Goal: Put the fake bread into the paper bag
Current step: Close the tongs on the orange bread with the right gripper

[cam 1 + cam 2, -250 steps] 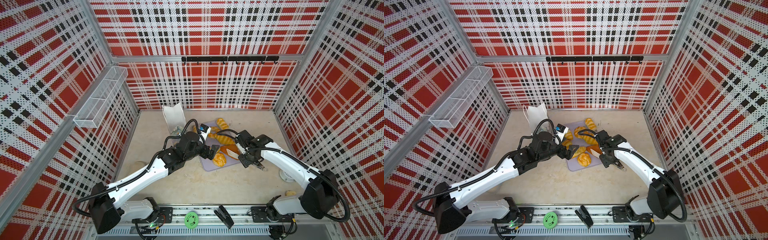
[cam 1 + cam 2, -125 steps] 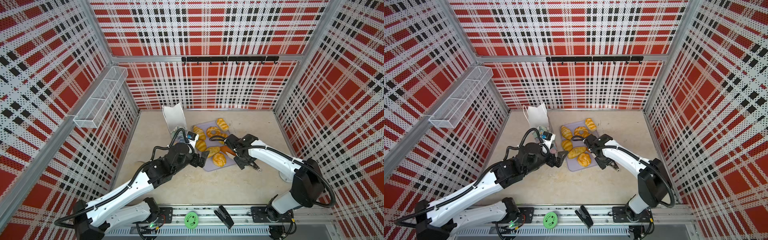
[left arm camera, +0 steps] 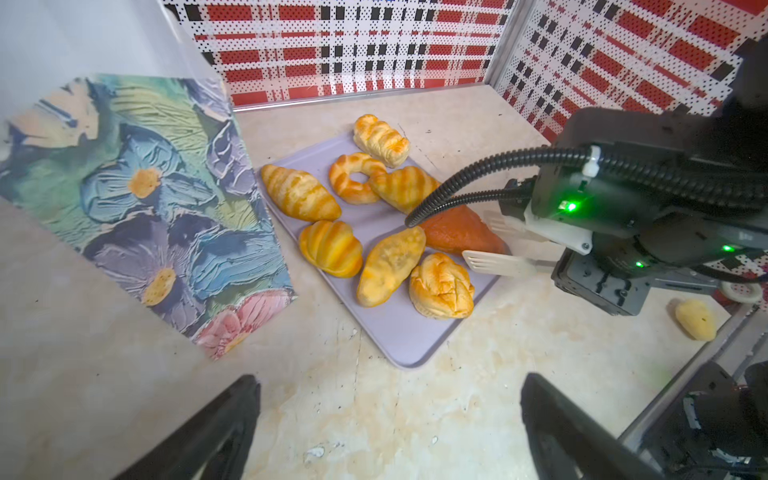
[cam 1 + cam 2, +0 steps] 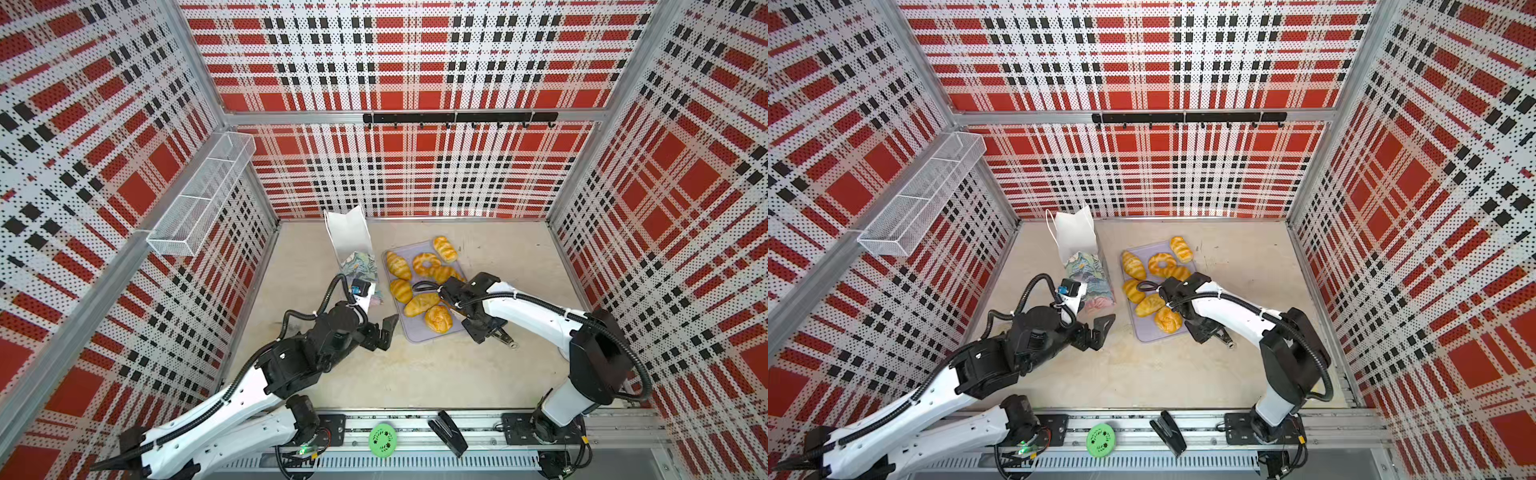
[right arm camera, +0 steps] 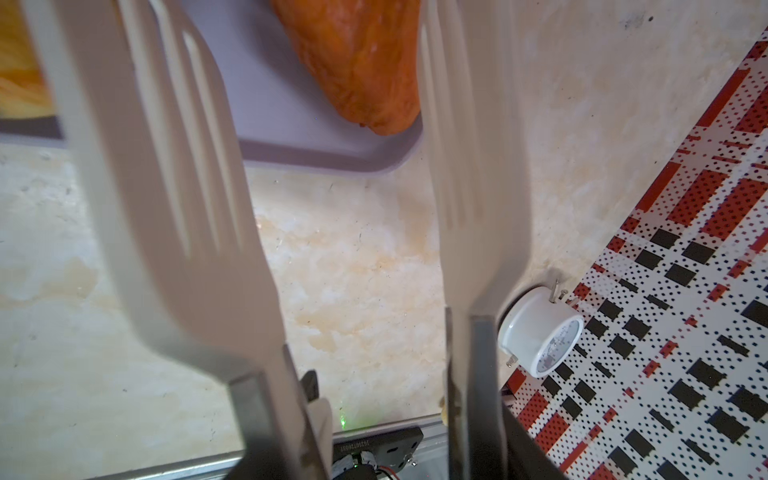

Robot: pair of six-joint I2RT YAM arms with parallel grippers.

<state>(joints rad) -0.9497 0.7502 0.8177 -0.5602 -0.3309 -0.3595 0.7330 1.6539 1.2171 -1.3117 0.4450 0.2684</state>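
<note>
Several pieces of glossy golden fake bread (image 4: pixel 398 265) (image 3: pixel 299 192) lie on a lavender tray (image 4: pixel 419 334). A darker orange-brown loaf (image 3: pixel 453 237) (image 5: pixel 361 62) lies at the tray's right edge. My right gripper (image 3: pixel 478 237) is open, and its white slotted fingers (image 5: pixel 166 166) stand on either side of that loaf. The loaf lies against one finger and clear of the other. In both top views the right wrist hides this. The paper bag (image 4: pixel 359 266) (image 4: pixel 1084 266) stands left of the tray, flower print facing front, white lining showing above. My left gripper (image 4: pixel 384 332) (image 3: pixel 390 415) hangs open and empty over bare table.
A wire basket (image 4: pixel 199 199) hangs on the left wall and a black hook rail (image 4: pixel 457 117) on the back wall. A green disc (image 4: pixel 382 439) and a black stapler (image 4: pixel 449 432) lie on the front rail. A white dial timer (image 5: pixel 540 336) and a yellow lump (image 3: pixel 696 318) sit near the right wall.
My left arm has drawn back from over the tray toward the front left. My right gripper has shifted slightly left by the tray's right edge, and its fingers stand open around the orange-brown loaf.
</note>
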